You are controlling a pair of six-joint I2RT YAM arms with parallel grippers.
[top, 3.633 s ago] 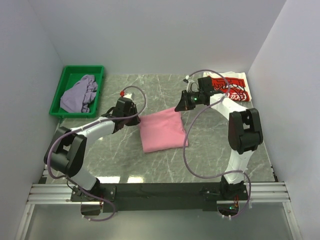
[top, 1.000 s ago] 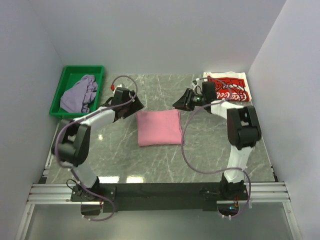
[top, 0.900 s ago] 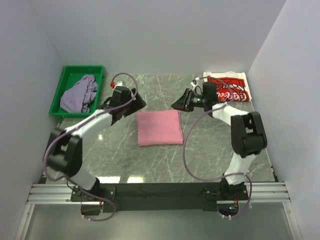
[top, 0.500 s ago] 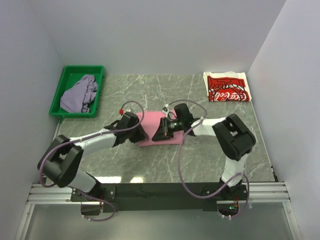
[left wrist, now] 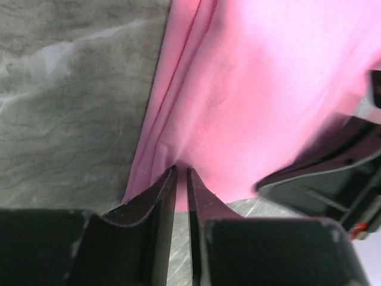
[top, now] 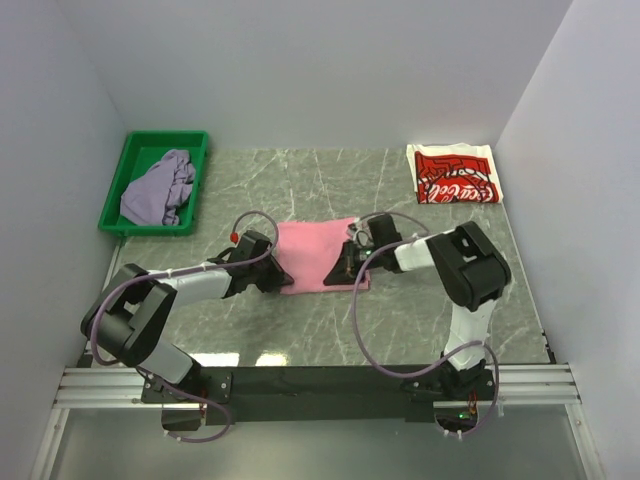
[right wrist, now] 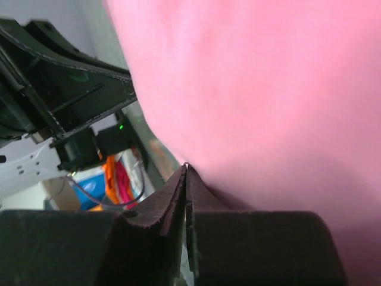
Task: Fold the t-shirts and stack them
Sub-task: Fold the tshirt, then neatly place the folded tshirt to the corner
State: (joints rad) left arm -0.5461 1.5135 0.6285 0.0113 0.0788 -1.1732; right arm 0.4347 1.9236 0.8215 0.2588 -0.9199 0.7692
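The pink t-shirt (top: 312,248) lies folded in a rough square at the table's middle. My left gripper (top: 278,280) is at its near left corner. In the left wrist view the gripper (left wrist: 181,173) has its jaws closed on the pink hem (left wrist: 256,89). My right gripper (top: 340,272) is at the middle of the near edge. In the right wrist view the gripper (right wrist: 186,168) is shut on the edge of the pink cloth (right wrist: 268,77). The white t-shirt with the red Coca-Cola print (top: 455,175) lies folded at the back right. The lavender-grey t-shirt (top: 158,188) lies crumpled in the bin.
A green bin (top: 160,137) stands at the back left against the wall. White walls close the table on three sides. The black rail with both arm bases runs along the near edge (top: 320,385).
Both grippers came from beyond the pink t-shirt's far edge down to its near edge. They are now at its near left corner and the middle of its near edge, slightly wider apart than half a second ago.
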